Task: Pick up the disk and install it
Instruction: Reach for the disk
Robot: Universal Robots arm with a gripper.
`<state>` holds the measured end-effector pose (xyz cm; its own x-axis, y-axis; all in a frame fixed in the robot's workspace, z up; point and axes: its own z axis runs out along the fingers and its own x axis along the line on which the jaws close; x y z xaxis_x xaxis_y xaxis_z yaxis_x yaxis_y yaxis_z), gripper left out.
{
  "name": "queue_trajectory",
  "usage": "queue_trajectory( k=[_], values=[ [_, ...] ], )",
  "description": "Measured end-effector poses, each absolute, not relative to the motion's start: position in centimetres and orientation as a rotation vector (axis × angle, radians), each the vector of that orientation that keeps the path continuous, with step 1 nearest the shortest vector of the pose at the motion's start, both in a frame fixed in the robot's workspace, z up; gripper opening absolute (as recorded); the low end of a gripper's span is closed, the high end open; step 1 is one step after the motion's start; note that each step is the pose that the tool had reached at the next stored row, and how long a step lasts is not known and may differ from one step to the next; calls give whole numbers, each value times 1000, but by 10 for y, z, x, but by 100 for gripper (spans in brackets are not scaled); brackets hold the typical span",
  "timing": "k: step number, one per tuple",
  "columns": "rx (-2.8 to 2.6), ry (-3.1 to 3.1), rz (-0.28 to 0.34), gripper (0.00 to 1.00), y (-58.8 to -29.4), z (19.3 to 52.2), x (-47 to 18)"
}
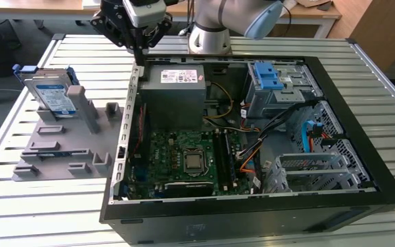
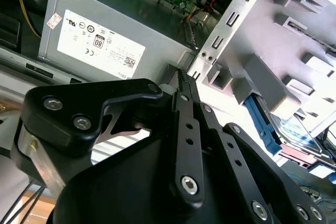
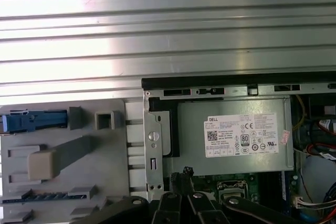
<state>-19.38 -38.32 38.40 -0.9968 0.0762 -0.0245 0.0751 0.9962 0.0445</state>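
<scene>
The disk (image 1: pixel 52 93), silver-grey with a blue-and-white label and a blue bracket, stands upright in a grey holder (image 1: pixel 60 149) on the exterior view's left, outside the computer case. The first wrist view looks down on the disk's (image 3: pixel 32 120) blue edge; the second wrist view catches part of the disk (image 2: pixel 296 135) behind the holder's posts. My gripper (image 1: pixel 139 54) hangs above the case's back left corner, near the power supply, well apart from the disk. Both wrist views show its black fingers pressed together, with nothing held in the gripper (image 2: pixel 182 77) (image 3: pixel 185 173).
The open black computer case (image 1: pixel 362 128) lies on a slatted metal table (image 1: pixel 81 206). Inside are a grey power supply (image 1: pixel 177 82) with a white sticker, a motherboard (image 1: pixel 183 154), cables, and a grey drive cage (image 1: pixel 273 82) with a blue latch at the back right.
</scene>
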Motion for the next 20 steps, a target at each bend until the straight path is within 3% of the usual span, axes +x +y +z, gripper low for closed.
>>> queue_trajectory(
  k=[20],
  values=[
    [118,3113,68,11,-381,382,-208]
  ],
)
